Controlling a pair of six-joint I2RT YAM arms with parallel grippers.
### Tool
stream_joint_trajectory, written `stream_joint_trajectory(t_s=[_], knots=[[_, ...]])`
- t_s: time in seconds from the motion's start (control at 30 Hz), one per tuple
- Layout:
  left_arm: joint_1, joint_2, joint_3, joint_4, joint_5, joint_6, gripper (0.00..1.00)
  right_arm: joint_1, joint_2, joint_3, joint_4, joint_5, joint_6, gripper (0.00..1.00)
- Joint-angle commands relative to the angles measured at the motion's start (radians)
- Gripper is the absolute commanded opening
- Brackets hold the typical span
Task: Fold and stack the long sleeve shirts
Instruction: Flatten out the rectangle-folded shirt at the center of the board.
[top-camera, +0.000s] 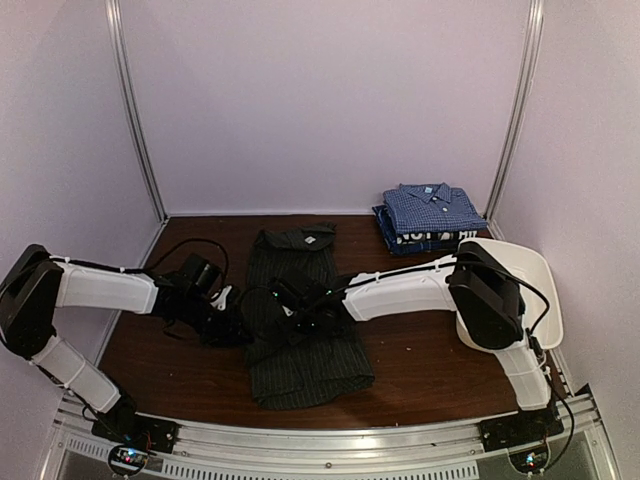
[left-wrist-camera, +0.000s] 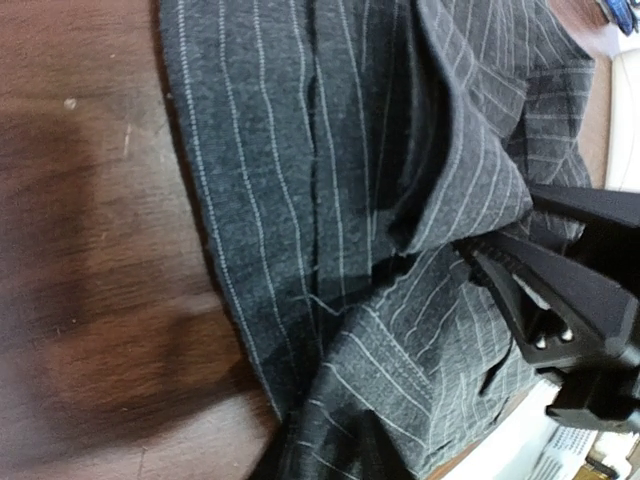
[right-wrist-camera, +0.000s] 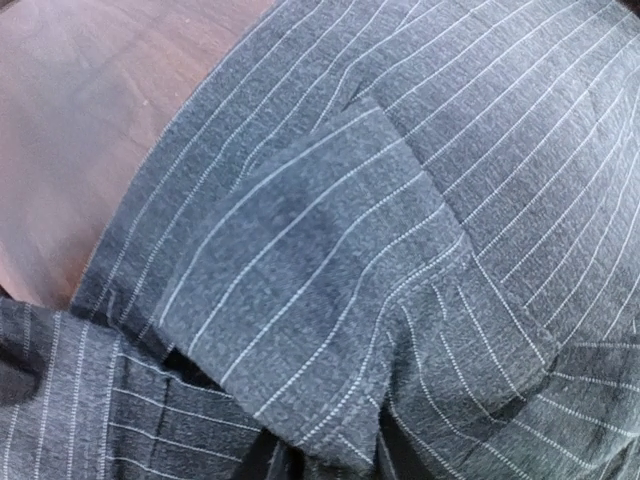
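Observation:
A dark charcoal pinstriped shirt (top-camera: 305, 345) lies lengthwise in the middle of the table, partly folded into a long strip. My left gripper (top-camera: 238, 326) is at its left edge, and in the left wrist view the cloth (left-wrist-camera: 300, 150) bunches down into the jaws. My right gripper (top-camera: 293, 312) is over the shirt's middle, and a folded flap (right-wrist-camera: 320, 260) runs into its jaws. Its black fingers (left-wrist-camera: 545, 295) show pressed into the cloth. At the back right, a folded blue checked shirt (top-camera: 432, 208) lies on a navy lettered one (top-camera: 432, 238).
A white tub (top-camera: 525, 270) stands at the right edge of the table, partly behind my right arm. Bare brown wood (top-camera: 170, 360) lies to the left and the right of the charcoal shirt. Purple walls close in the back and both sides.

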Motion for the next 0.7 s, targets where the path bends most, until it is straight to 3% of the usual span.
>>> stream_joint_trajectory(t_s=[0.0,0.1,0.3,0.67], knots=[[-0.009,0.006,0.037,0.039,0.021,0.000,0.12,-0.013,-0.060,-0.034,0.043,0.018,0.041,0.18],[-0.010,0.004,0.042,0.039,0.026,0.000,0.00,-0.020,-0.085,-0.057,0.062,0.026,0.052,0.15],[-0.010,-0.011,0.077,-0.009,-0.028,-0.001,0.00,-0.045,-0.147,-0.102,0.092,0.043,0.067,0.11],[0.050,-0.126,0.252,-0.239,-0.355,0.034,0.00,-0.107,-0.252,-0.163,0.110,0.047,0.064,0.05]])
